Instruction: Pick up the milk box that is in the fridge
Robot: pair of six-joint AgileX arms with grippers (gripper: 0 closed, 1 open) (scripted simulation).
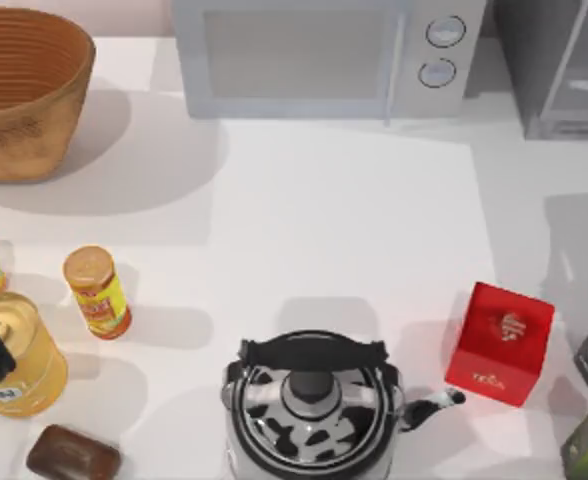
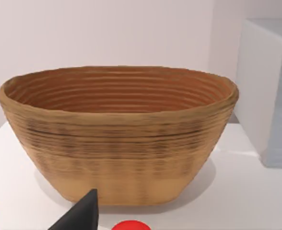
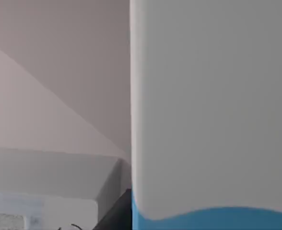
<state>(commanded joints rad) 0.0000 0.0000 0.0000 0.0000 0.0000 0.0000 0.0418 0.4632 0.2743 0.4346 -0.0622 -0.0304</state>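
Milk box (image 3: 213, 105): seen at very close range in the right wrist view as a broad white face with a straight vertical edge, giving way lower down to a light blue band along a gently wavy line. Fridge (image 1: 559, 65): grey metallic cabinet at the far right corner of the table in the top view, just right of the microwave, with a pale-framed translucent door panel (image 1: 574, 70).

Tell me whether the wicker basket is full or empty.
Empty as far as shown: the left wrist view looks into the basket and shows only bare ribbed inner wall; its floor is hidden behind the near rim.
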